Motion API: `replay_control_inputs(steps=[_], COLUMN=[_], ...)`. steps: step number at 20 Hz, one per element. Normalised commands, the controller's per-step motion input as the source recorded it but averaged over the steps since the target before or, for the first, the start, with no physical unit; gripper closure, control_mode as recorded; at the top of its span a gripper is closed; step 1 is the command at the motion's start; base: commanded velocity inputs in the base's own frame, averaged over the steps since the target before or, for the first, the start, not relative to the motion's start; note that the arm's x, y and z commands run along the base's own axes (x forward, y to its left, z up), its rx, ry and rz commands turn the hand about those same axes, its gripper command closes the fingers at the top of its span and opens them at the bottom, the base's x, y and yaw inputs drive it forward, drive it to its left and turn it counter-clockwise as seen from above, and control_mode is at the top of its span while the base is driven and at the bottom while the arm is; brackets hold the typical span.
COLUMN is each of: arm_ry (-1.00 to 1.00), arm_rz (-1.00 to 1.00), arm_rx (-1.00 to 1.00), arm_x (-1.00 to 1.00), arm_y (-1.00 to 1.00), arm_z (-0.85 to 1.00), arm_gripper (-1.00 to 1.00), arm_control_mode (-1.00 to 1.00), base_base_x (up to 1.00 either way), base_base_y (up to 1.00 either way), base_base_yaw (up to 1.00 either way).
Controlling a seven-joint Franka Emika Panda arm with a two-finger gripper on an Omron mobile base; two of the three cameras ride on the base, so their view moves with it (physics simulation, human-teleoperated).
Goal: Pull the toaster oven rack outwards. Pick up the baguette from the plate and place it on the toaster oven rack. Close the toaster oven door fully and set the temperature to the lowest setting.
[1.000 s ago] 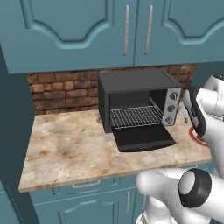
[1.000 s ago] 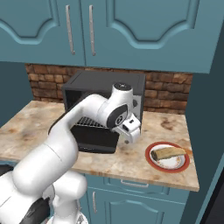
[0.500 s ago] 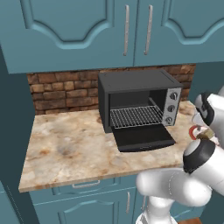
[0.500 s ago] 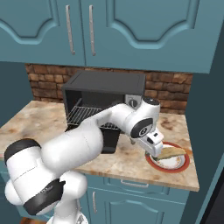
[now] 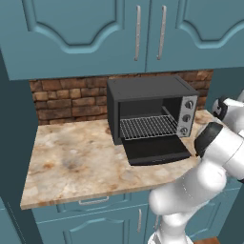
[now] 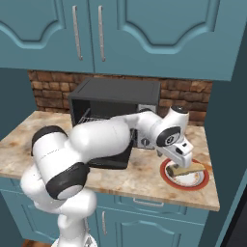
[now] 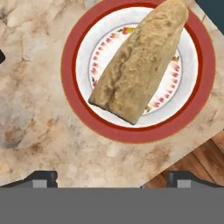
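A marbled beige counter tops teal base cabinets at the near edge, with wood floor showing past its right corner in the hand view. Near that right end sits the plate, red-rimmed and white, with the baguette lying across it, its blunt end pointing toward the counter's middle. The gripper hangs well above the counter at the plate's left edge, not yet over the loaf and apart from it; in the hand view its two fingertips stand wide, one at each lower corner, open with nothing between them, and the baguette lies beyond them, centred between their lines. To the left and farther back stands the oven, black, with silver knobs on its right panel. Its door lies folded down flat onto the counter, and the rack shows as a wire grid at the mouth of the cavity. Behind runs a brick backsplash, and teal wall cabinets hang above.
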Motion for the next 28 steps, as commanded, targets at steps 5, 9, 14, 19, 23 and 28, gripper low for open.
replay_control_inputs(steps=[5,9,14,19,23,28], arm_ry=[-0.02,-0.02,0.00,0.00,0.00,0.00], arm_rz=[0.00,-0.04,-0.05,-0.04,0.00,0.00], arm_rx=[0.00,0.00,0.00,0.00,0.00,0.00], arm_x=[0.33,0.07,0.13,0.13,0.24,0.01], arm_y=[-0.04,-0.01,-0.24,-0.37,-0.07,0.00], arm_z=[-0.48,-0.51,-0.22,-0.01,0.00,-0.20], arm_gripper=[-1.00,-1.00,-1.00,-1.00,-1.00,-1.00], arm_control_mode=[-1.00,-1.00,-1.00,-1.00,-1.00,-1.00], base_base_x=[0.00,0.00,0.00,0.00,0.00,0.00], base_base_y=[0.00,0.00,0.00,0.00,0.00,0.00], base_base_yaw=[0.00,0.00,0.00,0.00,0.00,0.00])
